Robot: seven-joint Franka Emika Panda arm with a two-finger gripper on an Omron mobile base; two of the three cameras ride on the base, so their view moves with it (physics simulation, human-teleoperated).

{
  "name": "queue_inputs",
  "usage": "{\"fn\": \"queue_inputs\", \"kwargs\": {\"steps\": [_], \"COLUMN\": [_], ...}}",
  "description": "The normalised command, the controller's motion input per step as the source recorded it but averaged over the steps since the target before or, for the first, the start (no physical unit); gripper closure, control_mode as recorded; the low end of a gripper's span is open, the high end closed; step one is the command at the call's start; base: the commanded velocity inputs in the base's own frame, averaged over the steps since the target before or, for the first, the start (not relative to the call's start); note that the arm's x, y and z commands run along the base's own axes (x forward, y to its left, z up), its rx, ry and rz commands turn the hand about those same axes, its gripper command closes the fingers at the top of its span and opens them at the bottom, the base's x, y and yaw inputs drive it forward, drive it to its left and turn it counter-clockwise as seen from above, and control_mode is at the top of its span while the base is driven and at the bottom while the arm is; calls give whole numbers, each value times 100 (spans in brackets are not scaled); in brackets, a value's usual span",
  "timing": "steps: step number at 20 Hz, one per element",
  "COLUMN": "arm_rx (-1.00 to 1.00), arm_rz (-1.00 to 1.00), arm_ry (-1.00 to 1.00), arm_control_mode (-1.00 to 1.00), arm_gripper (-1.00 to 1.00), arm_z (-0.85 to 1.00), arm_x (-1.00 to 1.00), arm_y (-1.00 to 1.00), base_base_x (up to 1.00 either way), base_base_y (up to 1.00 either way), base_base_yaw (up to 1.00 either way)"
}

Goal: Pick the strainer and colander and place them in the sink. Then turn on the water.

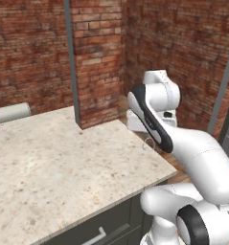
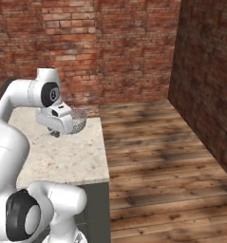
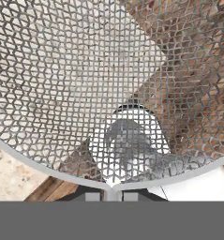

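The gripper (image 3: 112, 196) is clamped on the handle of the strainer (image 2: 78, 120), holding it in the air over the counter's (image 1: 63, 162) right edge, its mesh basket hanging above stone and wood floor (image 2: 153, 156).

A speckled beige counter (image 1: 63, 158) lies under the fingers, and its dark cabinet front (image 1: 111, 225) carries a pale handle (image 1: 97, 236). Beyond the fingers stand red brick walls (image 2: 110, 47), and beside them lies a wooden plank floor (image 2: 157, 156).
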Motion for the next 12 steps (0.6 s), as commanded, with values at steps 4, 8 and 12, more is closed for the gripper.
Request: {"fn": "queue_inputs", "kwargs": {"steps": [4, 8, 12], "arm_rx": [0, 0, 0], "arm_rz": [1, 0, 1], "arm_ry": [-11, -18, -7], "arm_control_mode": [-100, -100, -100], "arm_gripper": [100, 100, 100], "arm_z": [14, 40, 34], "arm_x": [-56, -57, -49], "arm_y": [-12, -15, -13], "base_base_x": [0, 0, 0], "base_base_y": [0, 0, 0], "base_base_yaw": [0, 0, 0]}}
